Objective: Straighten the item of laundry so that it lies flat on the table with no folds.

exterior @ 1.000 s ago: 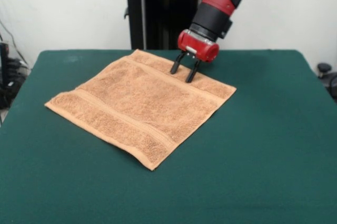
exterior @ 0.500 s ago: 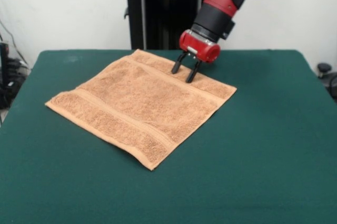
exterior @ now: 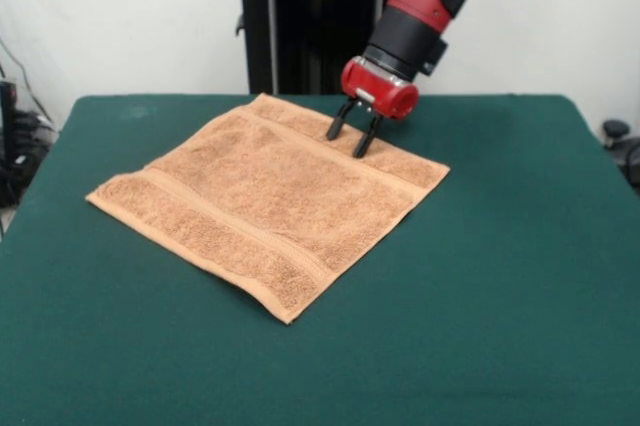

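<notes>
The orange-tan terry towel (exterior: pixel 265 201) lies spread out flat on the dark green table (exterior: pixel 500 276), turned like a diamond, with a woven band near its far right edge and another near its front left edge. I see no folds in it. My gripper (exterior: pixel 347 144) hangs from the red arm just above the towel's far band. Its two black fingers are apart and hold nothing.
The robot's black pedestal (exterior: pixel 300 36) stands behind the table's far edge. Dark equipment (exterior: pixel 15 146) sits off the table's left side and a black object (exterior: pixel 620 141) off its right side.
The gripper has stayed still over the towel's far band. The towel has not moved.
</notes>
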